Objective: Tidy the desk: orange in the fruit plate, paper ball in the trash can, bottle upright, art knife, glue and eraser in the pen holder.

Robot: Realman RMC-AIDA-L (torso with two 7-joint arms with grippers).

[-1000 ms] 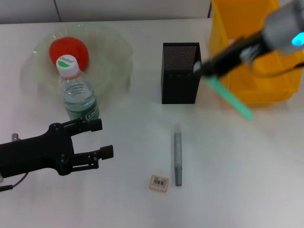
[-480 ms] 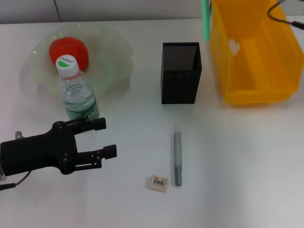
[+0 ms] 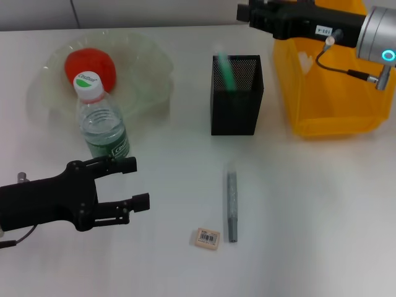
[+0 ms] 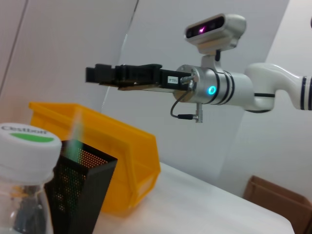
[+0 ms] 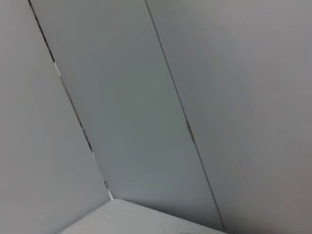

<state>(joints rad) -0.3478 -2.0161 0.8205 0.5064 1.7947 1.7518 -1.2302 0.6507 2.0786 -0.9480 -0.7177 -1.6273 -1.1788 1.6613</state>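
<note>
White desk [image 3: 322,204]: one eraser [image 3: 207,238], one knife [image 3: 231,206] beside wide-open, empty left gripper [image 3: 133,183]; right gripper [image 3: 244,12] grip unclear; left wrist alone shows it raised.

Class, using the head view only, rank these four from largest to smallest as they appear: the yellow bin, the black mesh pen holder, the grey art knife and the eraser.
1. Yellow bin, partly cut off by the frame and hidden by the right arm, yet still largest.
2. Pen holder.
3. Art knife, long but thin.
4. Eraser, clearly smallest.

Blurred green stick [image 3: 225,73] in pen holder [image 3: 236,111], possibly glue.
</note>
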